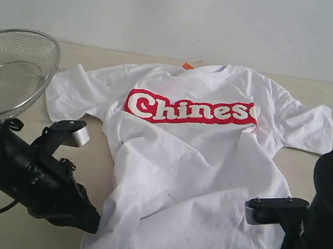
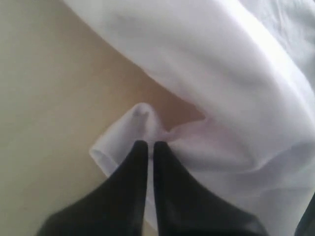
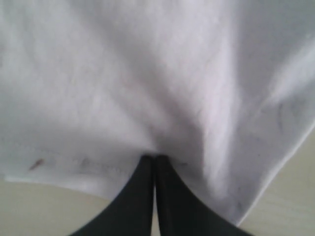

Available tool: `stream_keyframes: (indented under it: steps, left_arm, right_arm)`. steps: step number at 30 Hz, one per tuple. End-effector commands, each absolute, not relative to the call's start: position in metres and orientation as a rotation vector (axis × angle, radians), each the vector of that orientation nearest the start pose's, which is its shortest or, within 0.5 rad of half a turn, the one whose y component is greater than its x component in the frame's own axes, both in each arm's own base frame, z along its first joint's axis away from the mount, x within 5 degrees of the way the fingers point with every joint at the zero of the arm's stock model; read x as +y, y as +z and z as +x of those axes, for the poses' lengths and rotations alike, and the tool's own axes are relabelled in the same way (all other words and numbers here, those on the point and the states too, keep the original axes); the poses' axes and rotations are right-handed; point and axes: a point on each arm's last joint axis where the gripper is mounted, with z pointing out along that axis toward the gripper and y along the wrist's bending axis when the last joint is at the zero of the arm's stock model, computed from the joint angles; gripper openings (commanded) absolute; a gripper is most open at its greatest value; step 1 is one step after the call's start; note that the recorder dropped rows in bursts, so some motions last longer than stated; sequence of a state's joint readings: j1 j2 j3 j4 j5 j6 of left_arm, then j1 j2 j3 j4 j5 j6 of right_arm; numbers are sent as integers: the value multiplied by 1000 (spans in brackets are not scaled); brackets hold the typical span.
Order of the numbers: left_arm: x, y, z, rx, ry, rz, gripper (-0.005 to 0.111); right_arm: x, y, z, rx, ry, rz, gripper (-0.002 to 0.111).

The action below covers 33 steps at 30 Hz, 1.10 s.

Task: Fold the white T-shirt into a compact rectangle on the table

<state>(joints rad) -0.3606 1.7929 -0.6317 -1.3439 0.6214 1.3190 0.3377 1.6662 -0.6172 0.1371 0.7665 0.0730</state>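
Since both the left gripper (image 2: 147,143) and right gripper (image 3: 153,157) are pinched shut on the hem of the white T-shirt (image 1: 191,167), which lies print-up on the table (image 1: 113,58), I'd lift both corners evenly and carry them toward the collar, no yanking.

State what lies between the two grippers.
The white T-shirt: its lower part spans from the left gripper to the right gripper, both shut on its bottom edge. The exterior view shows this.
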Motion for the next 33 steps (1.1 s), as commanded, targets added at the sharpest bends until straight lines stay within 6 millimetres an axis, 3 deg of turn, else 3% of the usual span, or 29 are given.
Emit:
stream_keyframes:
  steps: [1,15,23,33]
  left_arm:
    - [-151,104,230,2709,-891,680,5]
    - [-146,84,232,2791,-779,653,5]
    - [-134,77,231,2891,-584,641,5]
    - [-128,95,230,2900,-502,594,5]
  right_arm:
    - [77,110,205,3222,85,-272,0]
    - [77,110,205,3221,85,-275,0]
    - [77,110,205,3221,85,-275,0]
    - [77,110,206,3210,87,-277,0]
